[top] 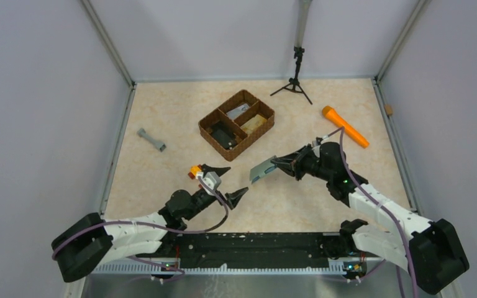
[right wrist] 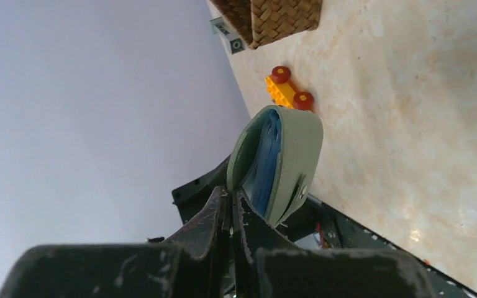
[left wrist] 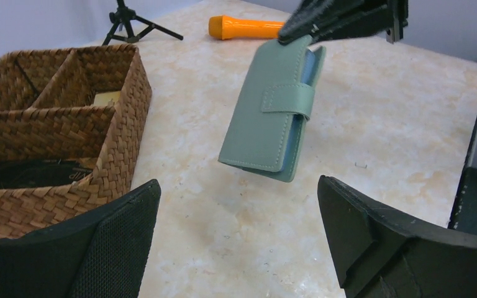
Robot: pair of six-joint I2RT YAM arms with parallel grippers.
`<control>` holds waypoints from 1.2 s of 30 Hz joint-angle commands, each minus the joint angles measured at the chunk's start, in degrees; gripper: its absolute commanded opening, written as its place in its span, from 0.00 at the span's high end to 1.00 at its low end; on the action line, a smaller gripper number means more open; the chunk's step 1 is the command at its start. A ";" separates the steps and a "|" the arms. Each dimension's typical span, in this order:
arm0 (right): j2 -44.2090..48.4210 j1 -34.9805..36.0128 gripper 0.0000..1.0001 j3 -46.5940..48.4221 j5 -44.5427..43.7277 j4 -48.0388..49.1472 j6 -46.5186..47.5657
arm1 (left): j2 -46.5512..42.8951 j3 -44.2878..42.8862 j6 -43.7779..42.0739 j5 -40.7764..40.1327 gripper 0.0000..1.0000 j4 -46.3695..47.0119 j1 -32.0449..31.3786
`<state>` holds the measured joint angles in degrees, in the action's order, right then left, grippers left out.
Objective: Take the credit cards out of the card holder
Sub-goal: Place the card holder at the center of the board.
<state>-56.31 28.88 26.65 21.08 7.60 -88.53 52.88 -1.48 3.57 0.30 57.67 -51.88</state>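
Card holder — one — held by right hand; one basket.

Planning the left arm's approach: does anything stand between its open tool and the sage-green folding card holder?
Nothing visible does. The sage-green folding card holder hangs above the table, pinched at one end by the shut right tool; the left tool faces it, jaws open, with only air between.
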 commanded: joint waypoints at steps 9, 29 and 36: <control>1.44 5.08 1.00 2.57 0.75 5.49 -7.77 | 6.82 -2.81 -21.21 -11.58 0.01 6.44 -10.71; -3.93 11.64 0.82 2.84 -3.03 12.29 -10.11 | 4.97 -6.50 -23.38 -11.02 1.00 -4.09 -11.14; -1.18 10.85 0.27 10.74 -12.21 1.20 15.34 | 4.34 -7.66 -11.16 -17.67 1.00 -4.52 -10.13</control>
<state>-60.40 39.64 30.96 14.74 13.34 -90.76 58.59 -6.02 -15.73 -12.64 50.50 -63.02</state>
